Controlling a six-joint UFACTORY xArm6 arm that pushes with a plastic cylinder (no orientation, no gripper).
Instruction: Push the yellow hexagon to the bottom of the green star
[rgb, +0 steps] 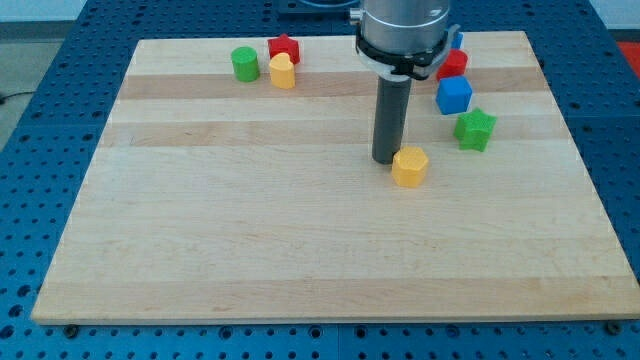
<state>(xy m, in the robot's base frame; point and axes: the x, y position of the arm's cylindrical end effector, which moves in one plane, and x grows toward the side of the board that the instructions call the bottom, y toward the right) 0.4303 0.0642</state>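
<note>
Camera view shows the yellow hexagon (410, 166) lying on the wooden board (300, 250) a little right of centre, with my tip (386, 159) just beside it on the view's left and slightly above, so near that I cannot tell whether the two are touching. The rod has no jaws and nothing in its hold; it simply stands upright with its lower end down at the board. Up and to the view's right of the hexagon sits the green star (475, 129), near but clearly apart from it, so the hexagon lies to the star's lower left and not directly beneath it. Just above the star, toward the view's top, is a blue cube (453, 95), and above that a red block (453, 64) partly hidden behind the arm, its shape unclear. Well apart, near the board's top edge on the view's left, three blocks cluster: a green cylinder (245, 64), a second yellow block (283, 71) just to its right, and a red star (284, 48) just behind that yellow one.
</note>
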